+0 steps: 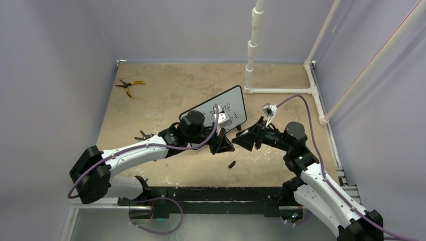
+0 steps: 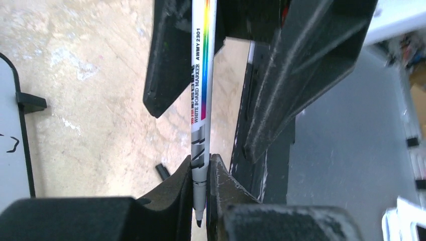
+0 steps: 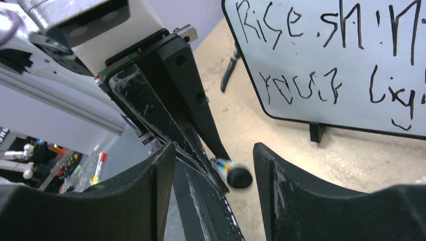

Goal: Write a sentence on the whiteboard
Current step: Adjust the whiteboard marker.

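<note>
Surface: tan mottled tabletop [image 1: 150, 100], pale lilac walls around it, white pipe frame [image 1: 253, 45] at the far right.
Whiteboard: the whiteboard [image 1: 213, 113] stood on its feet mid-table, leaning, just beyond both grippers; its framed edge and one foot showed at the left of the left wrist view.
Sentence: the sentence [image 3: 301, 88] was in black, two lines, reading roughly "Rise shin / your lig" (right end cut off in the right wrist view).
Left gripper: the left gripper [image 2: 201, 168] was clamped on the marker [image 2: 203, 75] close to its bare tip.
Right gripper: the right gripper [image 3: 215, 150] was spread wide, one finger on each side of the marker's black rear end, with a gap on both sides.
Black piece: a small black piece [image 1: 232, 164] lay on the table nearer the arm bases than the grippers.
Pliers: yellow-handled pliers [image 1: 129, 86] lay far left, well apart.
</note>
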